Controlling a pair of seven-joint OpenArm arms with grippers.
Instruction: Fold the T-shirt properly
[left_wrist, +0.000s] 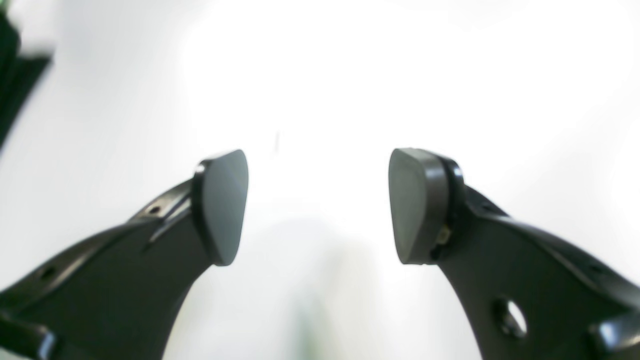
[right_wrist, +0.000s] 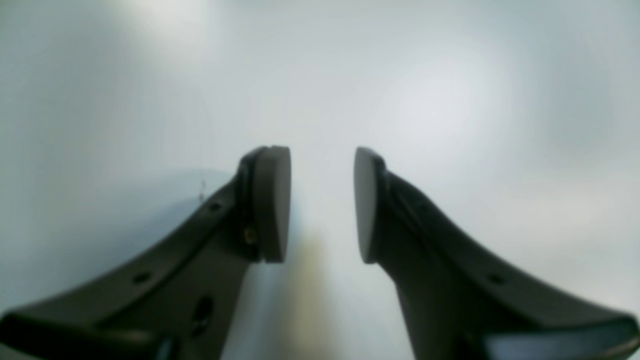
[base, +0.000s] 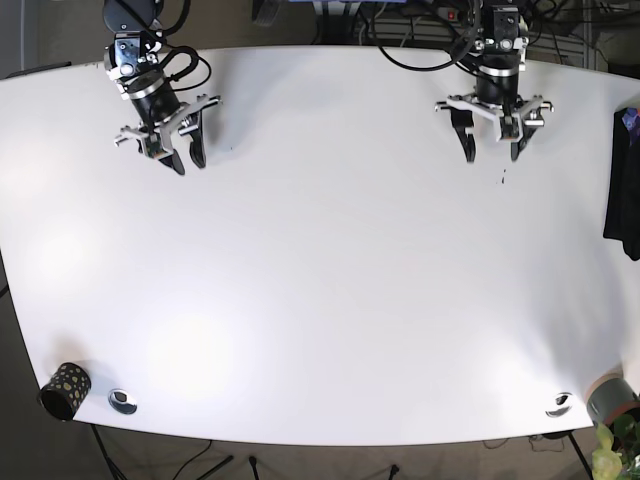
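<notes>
The T-shirt (base: 624, 180) is a dark cloth lying over the table's right edge, only partly in the base view. A dark blurred shape at the top left of the left wrist view may be the same cloth (left_wrist: 15, 75). My left gripper (base: 491, 153) hangs open over the white table (base: 330, 260) at the far right, well apart from the shirt. Its pads stand wide apart with nothing between them (left_wrist: 318, 200). My right gripper (base: 186, 160) is open at the far left, also holding nothing (right_wrist: 322, 200).
A black spotted cup (base: 62, 390) stands at the front left corner beside a metal grommet (base: 123, 400). Another grommet (base: 560, 404) and a grey pot with a plant (base: 612, 402) sit at the front right. Cables run behind the table's far edge.
</notes>
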